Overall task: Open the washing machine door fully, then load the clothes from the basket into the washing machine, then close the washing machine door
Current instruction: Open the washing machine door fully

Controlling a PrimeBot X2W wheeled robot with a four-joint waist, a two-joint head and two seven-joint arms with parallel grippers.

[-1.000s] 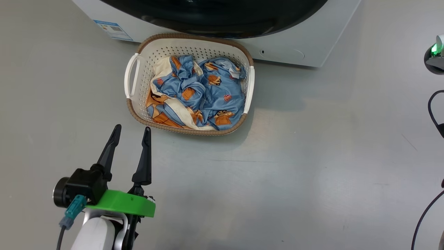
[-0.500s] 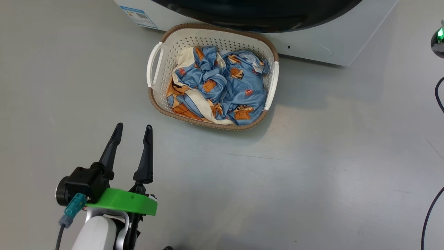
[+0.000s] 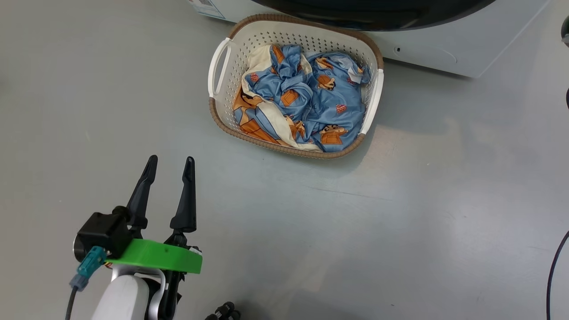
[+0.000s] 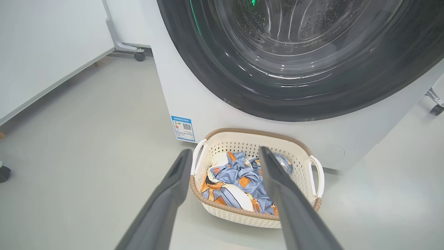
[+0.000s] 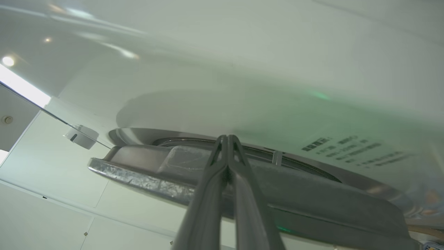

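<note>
The cream basket (image 3: pixel 221 94) stands on the grey floor against the white washing machine (image 3: pixel 466 49), holding crumpled blue clothes (image 3: pixel 311 102) with orange figures. The door's black rim (image 3: pixel 378 15) crosses the top of the head view. My left gripper (image 3: pixel 171 158) hangs open and empty, short of the basket and to its left. In the left wrist view the door (image 4: pixel 295 90) looks shut over the steel drum, with the basket (image 4: pixel 239 215), clothes (image 4: pixel 236 173) and left gripper (image 4: pixel 224 151) below. My right gripper (image 5: pixel 227 137) is shut, tips at the door's rim (image 5: pixel 312 187).
A blue label (image 4: pixel 182 128) marks the machine's lower left corner. A white panel on a wheeled frame (image 4: pixel 139 55) stands left of the machine, and another caster (image 4: pixel 435 107) shows at the right. A black cable (image 3: pixel 553 266) hangs along the head view's right edge.
The head camera has swung, so basket and machine sit further right and higher in the picture. My left gripper stays open in the same spot in the picture.
</note>
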